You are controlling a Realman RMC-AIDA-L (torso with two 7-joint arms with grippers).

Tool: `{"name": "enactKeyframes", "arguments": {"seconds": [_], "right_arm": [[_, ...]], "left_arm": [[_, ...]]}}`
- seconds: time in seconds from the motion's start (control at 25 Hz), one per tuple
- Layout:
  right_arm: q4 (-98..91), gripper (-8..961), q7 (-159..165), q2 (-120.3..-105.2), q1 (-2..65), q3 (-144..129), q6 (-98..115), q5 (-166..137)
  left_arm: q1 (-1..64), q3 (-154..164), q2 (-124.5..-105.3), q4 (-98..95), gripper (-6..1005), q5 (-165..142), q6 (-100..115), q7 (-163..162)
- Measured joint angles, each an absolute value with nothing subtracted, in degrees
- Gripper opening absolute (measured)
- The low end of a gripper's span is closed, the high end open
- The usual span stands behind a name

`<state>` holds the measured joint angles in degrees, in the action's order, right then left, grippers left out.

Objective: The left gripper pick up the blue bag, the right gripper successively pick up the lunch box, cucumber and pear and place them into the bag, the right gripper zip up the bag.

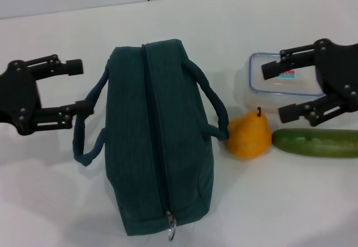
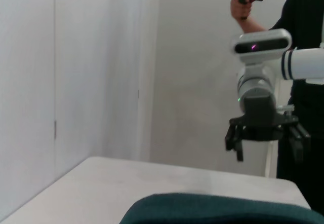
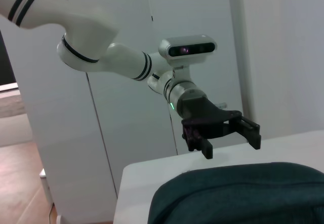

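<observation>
Here the blue bag point(image 1: 156, 141) is laid zipped at mid-counter point(image 1: 291, 202), flanked by the left tool point(image 1: 75, 88), spread and empty, and the right tool point(image 1: 277, 90), likewise spread above the lunch box point(image 1: 263, 90). Nothing can be loaded unless the zipper is opened; the nearby handle may be missed.
</observation>
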<state>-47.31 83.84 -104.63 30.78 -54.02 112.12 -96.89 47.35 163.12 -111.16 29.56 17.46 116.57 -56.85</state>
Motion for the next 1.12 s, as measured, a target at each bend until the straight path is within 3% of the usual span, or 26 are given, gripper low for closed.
{"name": "enactKeyframes", "arguments": {"seconds": [0.44,0.64,0.84,0.96,1.12], "right_arm": [[-49.06,824,84.01,-104.93,29.78,-47.65,114.59,-100.84],[-49.04,824,84.03,-105.84,29.35,-47.6,113.36,-100.88],[-49.27,823,84.05,-105.97,29.33,-47.57,112.67,-100.92],[-49.62,823,84.35,-105.75,30.19,-47.55,112.03,-100.92],[-49.74,823,84.68,-105.66,31.14,-47.54,111.33,-100.84]], "left_arm": [[46.66,163.12,-110.79,29.9,813,15.5,116.59,-58.68],[46.65,163.12,-111.24,29.94,813,16.93,116.59,-61.2],[50.94,163.14,-111.78,32.0,814,16.39,116.63,-74.96],[54.43,163.18,-113.51,36.94,814,12.54,116.64,-82.97],[58.9,163.2,-119.01,49.46,813,8.01,116.71,-90.71]]}}
